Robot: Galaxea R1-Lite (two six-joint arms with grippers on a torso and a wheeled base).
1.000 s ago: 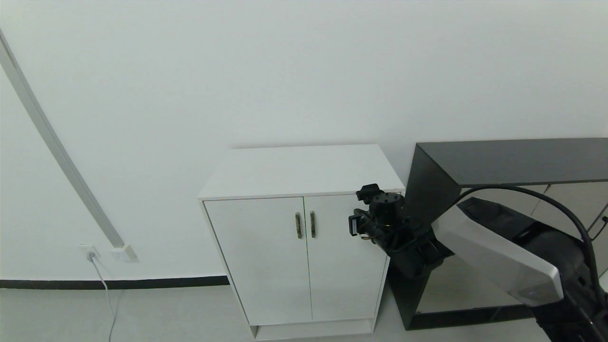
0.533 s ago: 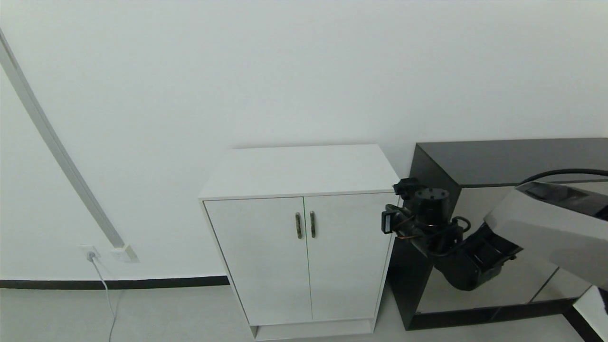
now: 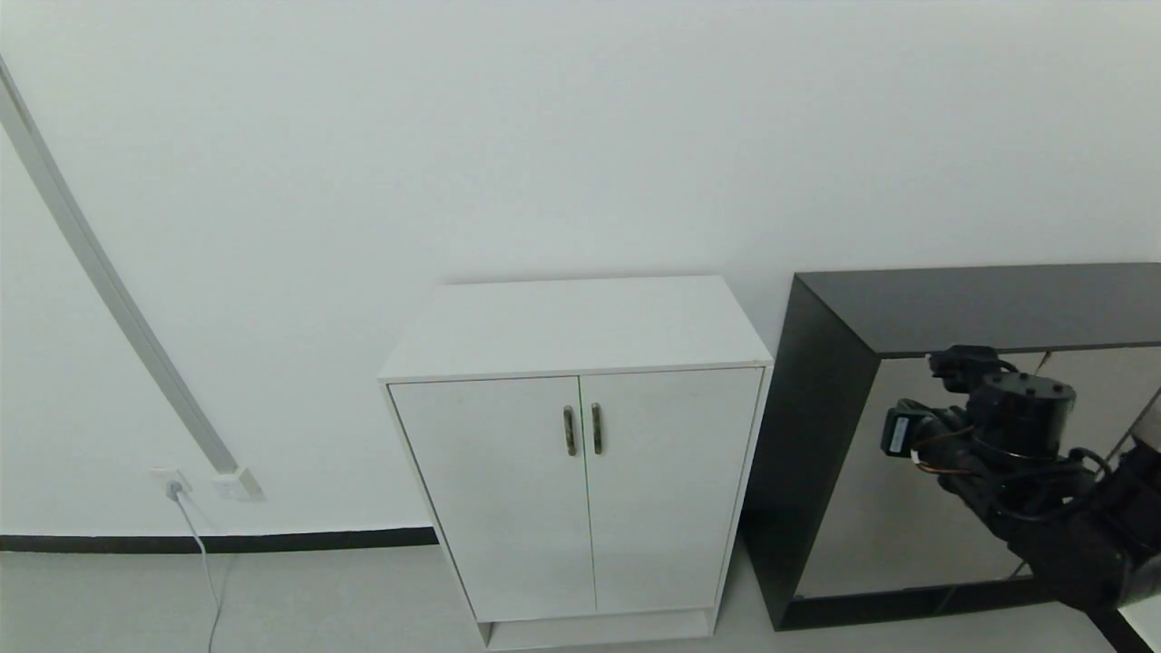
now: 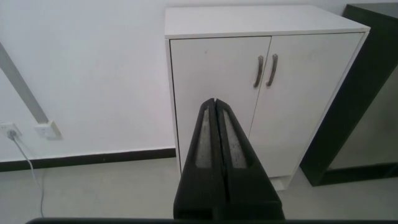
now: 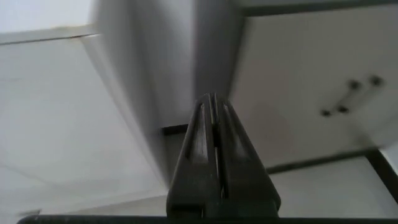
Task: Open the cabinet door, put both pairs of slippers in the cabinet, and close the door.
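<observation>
Two shut white cabinet doors (image 3: 580, 535), paired dark centre handles (image 3: 569, 430), left end effector (image 4: 214, 101), right end effector (image 5: 214, 97), both pressed together.

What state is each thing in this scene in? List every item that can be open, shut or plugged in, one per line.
Left cabinet door: shut.
Right cabinet door: shut.
Left claw: shut, holding nothing.
Right claw: shut, holding nothing.
Wall socket: grey cable plugged in.
</observation>
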